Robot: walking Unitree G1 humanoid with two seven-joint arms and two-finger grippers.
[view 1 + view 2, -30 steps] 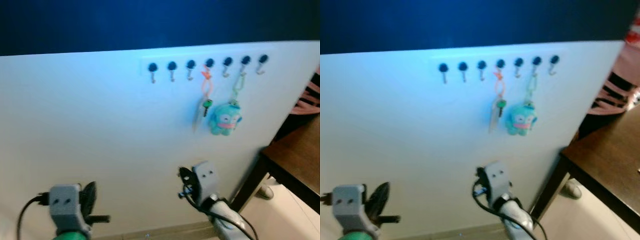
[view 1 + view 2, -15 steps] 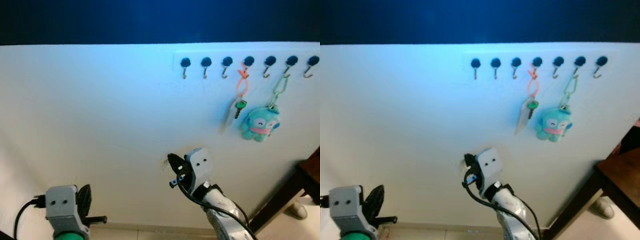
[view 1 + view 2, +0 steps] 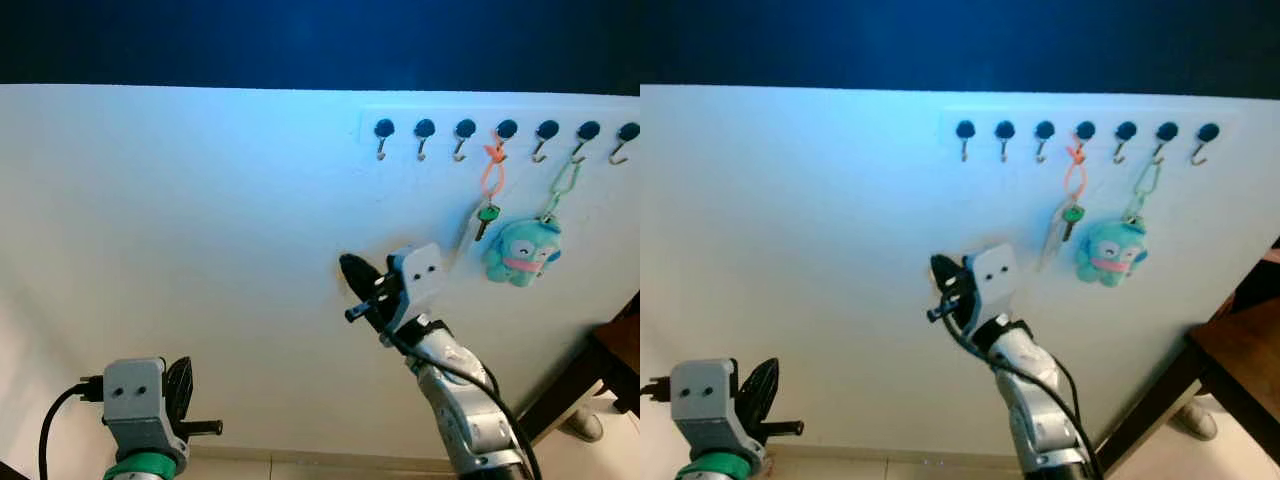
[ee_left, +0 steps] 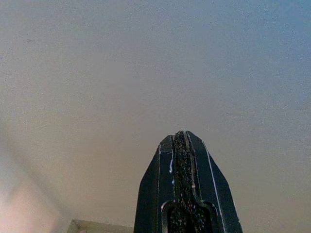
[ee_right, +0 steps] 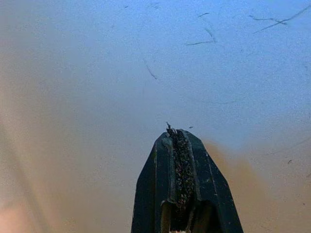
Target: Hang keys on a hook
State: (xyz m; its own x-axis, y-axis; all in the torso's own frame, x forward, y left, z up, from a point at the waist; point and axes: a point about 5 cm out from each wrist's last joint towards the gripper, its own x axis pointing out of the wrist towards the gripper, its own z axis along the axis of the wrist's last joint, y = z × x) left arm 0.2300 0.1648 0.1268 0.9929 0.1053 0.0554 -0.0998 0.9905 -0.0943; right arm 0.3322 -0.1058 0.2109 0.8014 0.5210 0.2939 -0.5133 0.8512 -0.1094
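Keys on the hook rail, both grippers empty.

We see the keys [image 3: 483, 205] hanging by an orange loop from the fourth hook [image 3: 506, 131] of a row on the white wall [image 3: 200, 220] — a teal plush toy [image 3: 520, 250] dangles just beside them. The right gripper [image 3: 352, 272] is raised near the wall, below and left of the keys, fingers pressed together; it looks apart from the wall, though blur makes this uncertain. The left gripper [image 4: 181, 138] hangs low — fingers also pressed together.
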